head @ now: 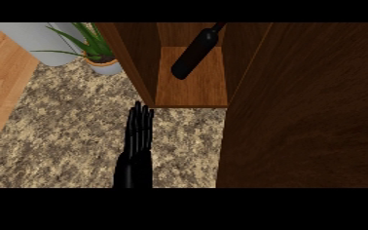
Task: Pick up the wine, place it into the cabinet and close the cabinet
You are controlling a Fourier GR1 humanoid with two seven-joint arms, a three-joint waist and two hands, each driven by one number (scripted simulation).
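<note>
One hand (137, 141), wine (194, 53) top cropped

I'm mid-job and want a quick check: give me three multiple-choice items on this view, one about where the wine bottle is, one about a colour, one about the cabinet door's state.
1. Where is the wine bottle?
A. Lying on the counter
B. Inside the cabinet, on its shelf
C. In the plant pot

2. What colour is the visible hand?
A. Black
B. White
C. Red

3. What state is the cabinet door in?
A. Shut
B. Taken off
C. Open

Answers:
1 B: the wine bottle stands tilted on the wooden shelf inside the cabinet, away from the plant.
2 A: the left hand, fingers straight, rests over the speckled counter and is black.
3 C: the door stands swung out at the right, leaving the shelf in plain view.
</note>
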